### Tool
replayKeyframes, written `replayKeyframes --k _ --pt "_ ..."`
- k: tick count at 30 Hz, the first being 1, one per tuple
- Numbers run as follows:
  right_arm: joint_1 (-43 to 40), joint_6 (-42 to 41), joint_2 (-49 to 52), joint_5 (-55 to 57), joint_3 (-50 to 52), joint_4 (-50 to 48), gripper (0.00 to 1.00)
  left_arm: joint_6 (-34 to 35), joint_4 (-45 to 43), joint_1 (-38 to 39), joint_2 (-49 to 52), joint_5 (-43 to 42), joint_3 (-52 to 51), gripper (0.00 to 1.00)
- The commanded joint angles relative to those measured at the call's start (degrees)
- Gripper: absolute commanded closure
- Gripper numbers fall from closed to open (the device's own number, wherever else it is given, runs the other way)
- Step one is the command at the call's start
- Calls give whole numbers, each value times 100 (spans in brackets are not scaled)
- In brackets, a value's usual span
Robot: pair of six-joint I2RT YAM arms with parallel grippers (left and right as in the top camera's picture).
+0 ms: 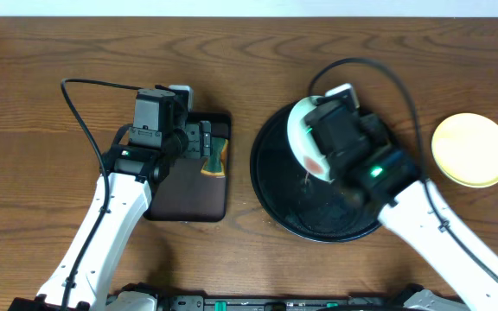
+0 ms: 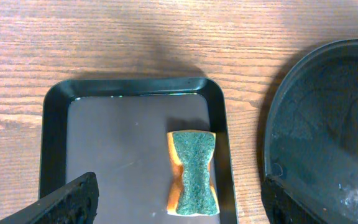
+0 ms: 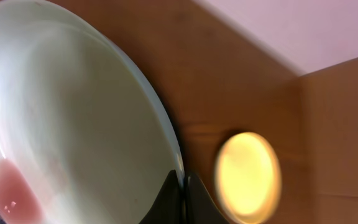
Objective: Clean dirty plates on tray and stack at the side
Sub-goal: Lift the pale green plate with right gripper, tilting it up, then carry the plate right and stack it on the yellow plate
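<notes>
Bench (image 1: 41,78) of brown wood carries two trays side by side: a small rectangular tray (image 1: 184,194) on the left and the large round black tray (image 1: 271,177) to its right, the two apart from each other. The right gripper (image 3: 183,190) is pinched fully together on the rim of a mint-white plate (image 3: 73,118), holding it tilted steeply on edge above the far left part of the round tray. A reddish smear (image 3: 11,191) sits low on the plate's inner face. Whether a second plate lies behind the held one cannot be told from the wrist view. The yellow plate (image 1: 471,149) lies flat on the bench, right of the round tray and apart from its rim. The left gripper (image 1: 204,142) hangs over the rectangular tray with its jaws spread wide and nothing between them. Below it a sponge (image 2: 193,174), green scouring face up over an orange body, lies in that tray's right part, close to the right wall, and the fingers do not touch it. The round tray's glossy floor shows pale streaks.
</notes>
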State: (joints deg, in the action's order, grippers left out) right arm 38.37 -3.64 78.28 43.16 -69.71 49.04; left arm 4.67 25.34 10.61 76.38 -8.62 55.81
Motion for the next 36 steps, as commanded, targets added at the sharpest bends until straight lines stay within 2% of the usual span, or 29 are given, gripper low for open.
replayKeyframes --k 1,5,8,27,36 --pt "863 -573 79 2498 -79 22 99 48 11 -9 9 74 68 16" --pt "1613 -625 201 3679 -79 0 99 48 11 -9 9 74 68 16" --pt "1895 -623 271 4105 -79 -39 99 48 11 -9 9 74 68 16" --pt "2004 -1191 750 3696 -76 -61 99 48 11 -9 9 74 68 16" --pt "1469 -1482 763 3023 -74 -35 99 48 11 -9 9 74 68 16"
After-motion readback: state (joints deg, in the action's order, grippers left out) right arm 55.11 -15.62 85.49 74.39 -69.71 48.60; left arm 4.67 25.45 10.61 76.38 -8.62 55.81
